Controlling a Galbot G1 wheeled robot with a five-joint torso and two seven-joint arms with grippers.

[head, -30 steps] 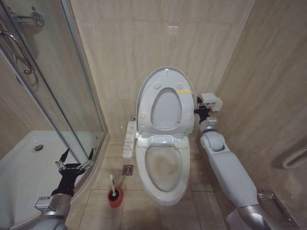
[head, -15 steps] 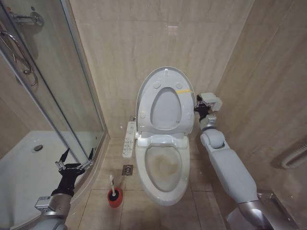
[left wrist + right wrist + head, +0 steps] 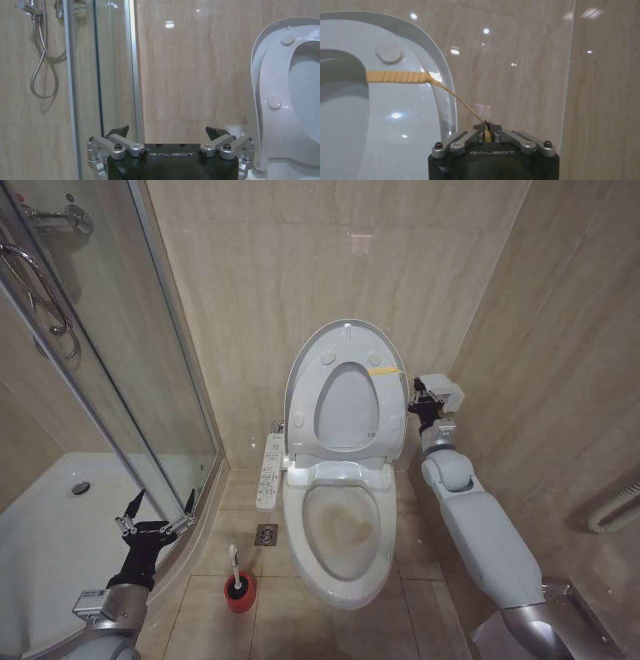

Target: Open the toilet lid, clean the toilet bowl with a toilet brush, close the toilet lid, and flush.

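Observation:
The toilet lid (image 3: pixel 346 328) stands raised against the back wall, with the seat ring (image 3: pixel 327 360) up against it. Below lies the toilet bowl (image 3: pixel 340 530), open, its inside stained yellowish-brown. My right gripper (image 3: pixel 413 406) is at the lid's right edge, shut on the yellow strap (image 3: pixel 400 77), which runs taut from the lid (image 3: pixel 437 67) to the right gripper (image 3: pixel 487 131). The toilet brush (image 3: pixel 233 564) stands in its red cup (image 3: pixel 239 594) on the floor left of the bowl. My left gripper (image 3: pixel 155 510) hangs open by the shower door, also seen as the left gripper (image 3: pixel 167 132).
A white button-panel strip (image 3: pixel 268 470) hangs at the bowl's left side, above a floor drain (image 3: pixel 266 533). The glass shower door (image 3: pixel 150 380) and white shower tray (image 3: pixel 50 530) close off the left. A tiled wall (image 3: pixel 560 380) stands close on the right.
My right arm has shifted slightly to the right beside the raised lid, still holding the strap. The lid, the brush and the left arm have not moved.

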